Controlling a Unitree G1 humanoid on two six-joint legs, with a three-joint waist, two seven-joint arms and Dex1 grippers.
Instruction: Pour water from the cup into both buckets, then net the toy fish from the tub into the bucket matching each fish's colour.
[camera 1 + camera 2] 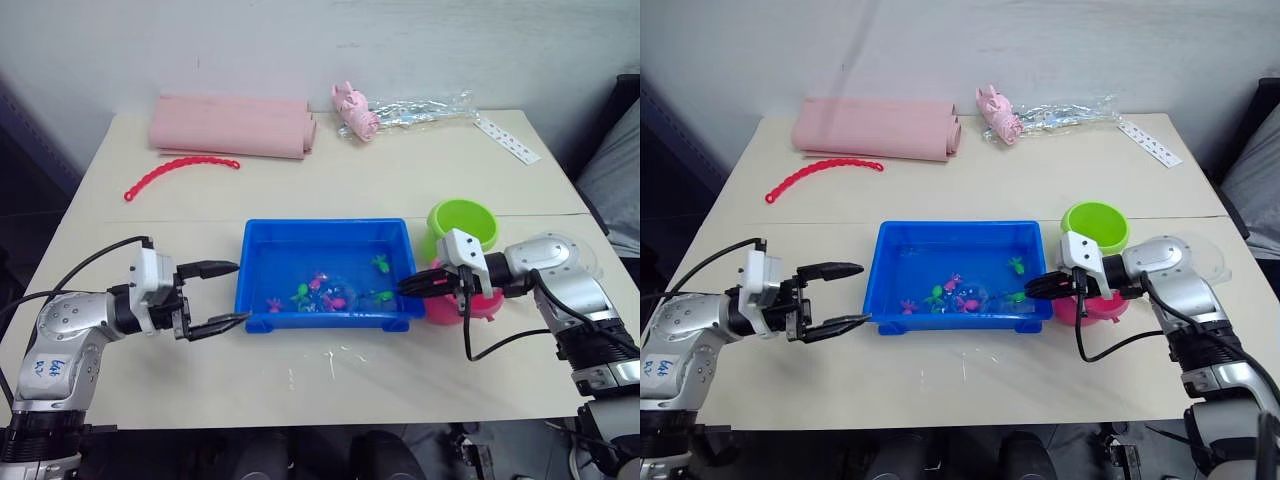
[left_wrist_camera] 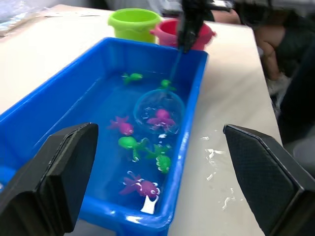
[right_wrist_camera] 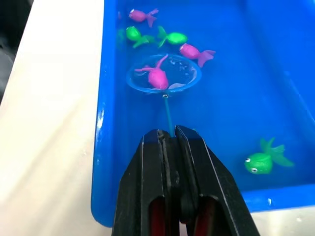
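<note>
On the pale bench (image 1: 400, 190), the left claw (image 1: 222, 296) is hovering at the 9 o'clock side of the tub (image 1: 255, 290), its two black fingers (image 1: 210, 268) spread wide around nothing and pointing toward the tub's near left corner without touching it. The blue tub is sitting at the middle of the bench with water in it, and the toy fish are lying mostly in its near half: a pink fish (image 2: 141, 187) and two green fish (image 2: 129, 143) near the 6 o'clock wall, another pink fish (image 3: 196, 52) just beside the net hoop (image 3: 164, 73), and a green fish (image 3: 263, 160) toward the 3 o'clock end. The hoop is lying in the water near the tub's centre with one pink fish (image 3: 156, 76) sitting inside its rim. The net's thin handle (image 3: 167, 110) is running from the hoop toward 3 o'clock into the right claw (image 3: 170, 140), which is clamping it tight between fingers pressed together at the tub's right wall. Just past that wall, the pink bucket (image 1: 470, 305) is standing right behind the claw, and the lime green bucket (image 1: 460, 225) is standing beside it toward 12 o'clock. At the far 11 o'clock part of the bench a folded pink cloth (image 1: 230, 125) and a red chain (image 1: 175, 175) are lying well apart from the tub.
</note>
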